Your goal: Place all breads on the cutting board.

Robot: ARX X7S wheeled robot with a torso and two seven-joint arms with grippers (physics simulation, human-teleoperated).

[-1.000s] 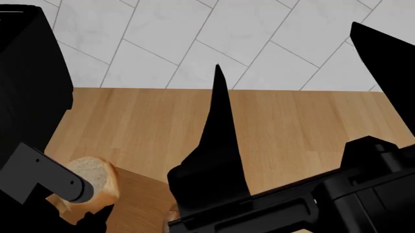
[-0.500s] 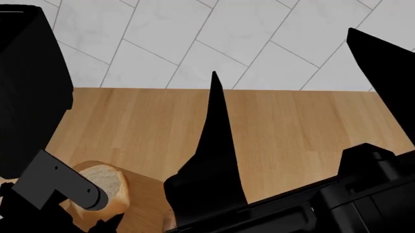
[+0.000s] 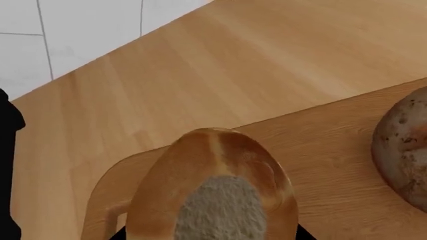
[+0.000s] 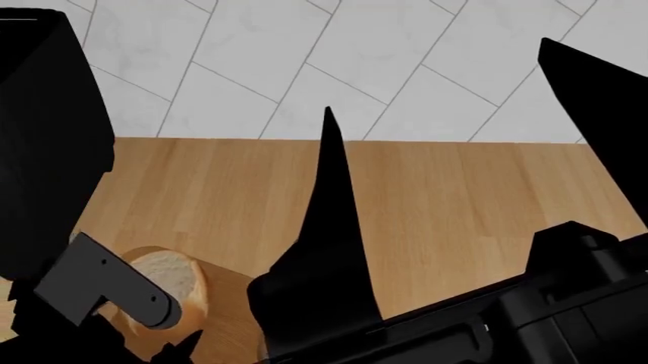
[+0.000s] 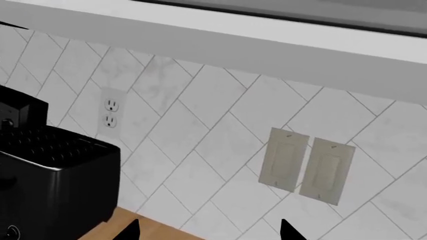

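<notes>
The left tool (image 4: 152, 345) is pinching the golden-crusted roll with a pale crumb face (image 3: 213, 195), holding it directly over the rounded corner of the warm tan wooden cutting board (image 3: 320, 150), so the coming move looks like a straight lowering and release. In the left wrist view the roll's long axis is running away from the tool toward the tiled wall, its smooth, glossy crust sloping into a rough, porous crumb patch. The darker brown, egg-shaped roll with a cracked, mottled crust (image 3: 403, 150) is already sitting on the board, near the held roll but apart from it, which leaves room for a drop without bumping it. The board is lying on the lighter wood worktop (image 4: 456, 197), its grain finer and darker. The right tool (image 5: 207, 232) is pointing at the white tiled wall, its fingertips standing spread with nothing between them, well away from both breads.
</notes>
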